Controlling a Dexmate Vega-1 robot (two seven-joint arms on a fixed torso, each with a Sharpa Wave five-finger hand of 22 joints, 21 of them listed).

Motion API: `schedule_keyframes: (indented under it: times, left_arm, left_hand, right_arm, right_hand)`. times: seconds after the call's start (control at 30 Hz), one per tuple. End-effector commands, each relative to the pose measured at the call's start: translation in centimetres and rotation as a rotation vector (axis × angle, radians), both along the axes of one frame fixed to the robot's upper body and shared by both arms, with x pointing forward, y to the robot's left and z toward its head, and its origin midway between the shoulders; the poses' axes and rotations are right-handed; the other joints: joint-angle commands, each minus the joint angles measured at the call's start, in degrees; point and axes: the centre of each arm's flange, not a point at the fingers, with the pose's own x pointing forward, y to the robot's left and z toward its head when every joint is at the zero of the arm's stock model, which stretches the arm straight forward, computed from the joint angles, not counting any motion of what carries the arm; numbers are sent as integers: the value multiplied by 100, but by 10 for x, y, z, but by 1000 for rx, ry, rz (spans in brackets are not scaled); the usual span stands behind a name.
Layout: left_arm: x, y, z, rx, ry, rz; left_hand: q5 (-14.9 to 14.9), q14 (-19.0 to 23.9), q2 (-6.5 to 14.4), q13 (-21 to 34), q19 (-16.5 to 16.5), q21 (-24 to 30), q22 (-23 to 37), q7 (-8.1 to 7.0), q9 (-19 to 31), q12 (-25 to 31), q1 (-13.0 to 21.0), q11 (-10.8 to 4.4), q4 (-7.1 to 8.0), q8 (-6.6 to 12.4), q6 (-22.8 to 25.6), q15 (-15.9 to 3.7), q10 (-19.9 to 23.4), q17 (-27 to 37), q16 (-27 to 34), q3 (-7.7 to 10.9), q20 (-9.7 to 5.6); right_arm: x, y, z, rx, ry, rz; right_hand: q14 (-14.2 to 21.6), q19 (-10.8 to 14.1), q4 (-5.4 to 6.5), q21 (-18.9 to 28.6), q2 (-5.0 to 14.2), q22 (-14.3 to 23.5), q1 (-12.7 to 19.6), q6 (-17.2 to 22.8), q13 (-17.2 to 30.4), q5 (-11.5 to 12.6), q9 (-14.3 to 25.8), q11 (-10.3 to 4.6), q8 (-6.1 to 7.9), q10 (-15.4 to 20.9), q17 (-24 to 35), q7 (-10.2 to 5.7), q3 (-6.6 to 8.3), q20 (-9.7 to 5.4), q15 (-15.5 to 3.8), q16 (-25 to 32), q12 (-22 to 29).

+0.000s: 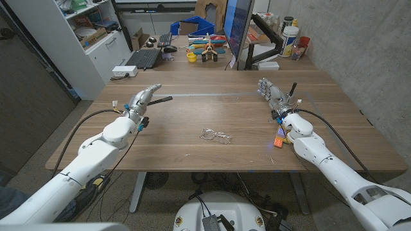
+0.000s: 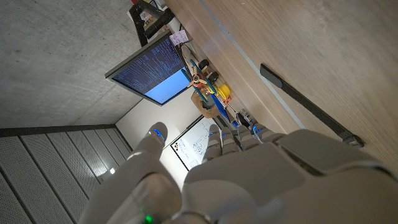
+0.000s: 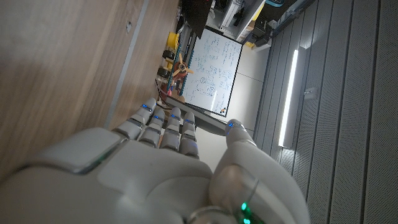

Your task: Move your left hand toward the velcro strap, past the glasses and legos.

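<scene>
A black velcro strap [image 1: 163, 99] lies on the wooden table [image 1: 212, 109] at the left, right beside my left hand [image 1: 142, 99]. That hand holds nothing, and its straight fingers point toward the far side of the table. In the left wrist view the velcro strap [image 2: 305, 102] lies on the wood just beyond my left hand [image 2: 249, 180]. Clear glasses [image 1: 215, 135] sit mid-table. Small coloured legos [image 1: 279, 139] lie by my right wrist. My right hand [image 1: 273, 95] is empty, fingers extended; in the right wrist view my right hand [image 3: 155, 168] is over bare wood.
A small black stick-like object [image 1: 292, 88] stands just right of my right hand. Along the far edge are a monitor [image 1: 237, 29], a keyboard [image 1: 144, 58] and colourful clutter [image 1: 205, 46]. A white shelf unit [image 1: 90, 32] stands at the back left.
</scene>
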Motion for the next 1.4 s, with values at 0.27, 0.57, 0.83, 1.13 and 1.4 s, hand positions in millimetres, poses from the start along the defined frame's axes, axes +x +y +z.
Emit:
schedule_keyframes:
  times: [0.27,0.57,0.83,1.13,1.4]
  left_arm:
    - [-14,13,0,31,29,74]
    - [-15,14,4,79,71,128]
    - [-13,17,11,122,106,176]
    - [-12,19,17,150,133,210]
    - [-10,20,23,177,152,237]
  left_hand:
    - [47,40,0,26,-21,-6,17,19,35,7,97,-35,-59,12,42,-9,38,15,26,13,52]
    - [49,44,6,27,-24,-9,18,-3,37,3,153,-28,-95,7,52,-12,46,15,22,17,58]
    - [51,48,16,27,-28,-12,18,-18,38,2,203,-34,-126,15,88,-27,56,15,20,25,61]
    - [52,51,24,28,-36,-16,18,-30,39,2,260,-63,-162,11,99,-36,74,14,17,32,73]
    - [48,54,28,28,-39,-17,18,-47,40,-2,294,-63,-183,5,97,-37,74,14,15,34,81]
  right_arm:
    - [4,3,2,-7,1,4]
    - [7,5,2,-6,1,8]
    - [8,4,3,-4,1,6]
    - [8,2,1,0,3,3]
    - [9,1,1,1,4,2]
  right_hand:
    - [40,60,-24,-56,50,20,6,54,11,26,17,16,-21,69,24,-13,-28,-111,21,5,8]
    - [45,69,-28,-72,54,20,4,54,12,26,18,4,-24,72,24,-14,-34,-110,15,0,4]
    - [53,76,-34,-89,55,21,4,59,12,26,18,5,-25,80,23,-18,-37,-105,19,-3,3]
    - [61,83,-38,-103,59,21,4,65,12,27,18,7,-25,85,22,-20,-39,-108,19,-6,1]
    - [62,90,-40,-116,59,22,-1,69,12,26,18,0,-26,96,22,-21,-43,-105,20,-10,2]
